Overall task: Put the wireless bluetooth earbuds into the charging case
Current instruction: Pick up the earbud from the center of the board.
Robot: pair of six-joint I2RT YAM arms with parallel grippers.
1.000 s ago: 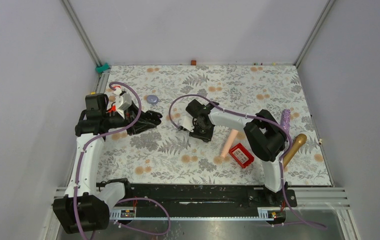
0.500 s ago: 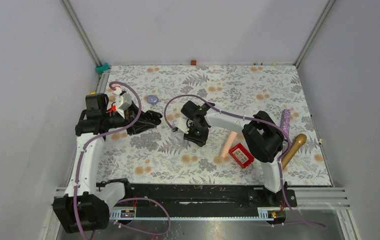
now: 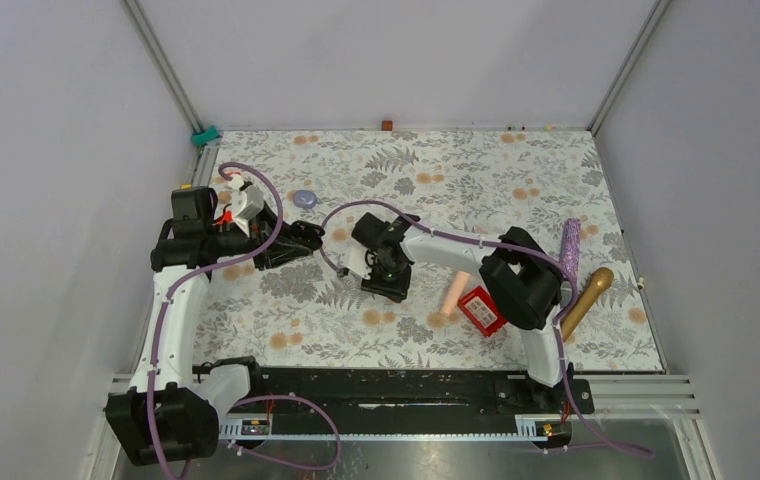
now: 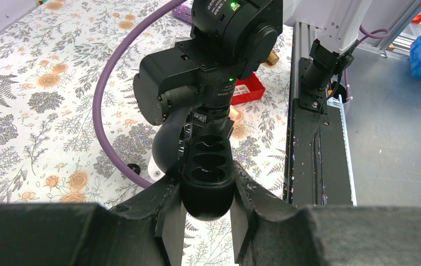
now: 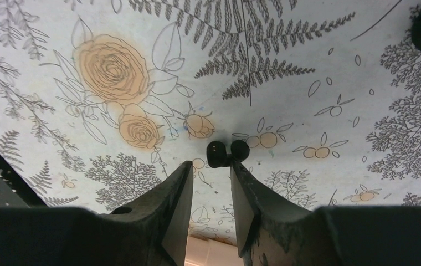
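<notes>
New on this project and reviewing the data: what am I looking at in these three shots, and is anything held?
Two small robot arms are bolted at the near edge of a table covered with a floral cloth. The wide picture looks down from above and behind them. The other two come from a camera on each wrist, so each shows its own fingers.

The left gripper is shut on the charging case, which is open, and its wells look empty. The right gripper is open and holds nothing. The tiny black earbuds lie on the cloth just beyond its fingertips.

Also on the cloth are a pink cylinder, a red box, a purple stick, a gold cylinder and a lavender dome.
</notes>
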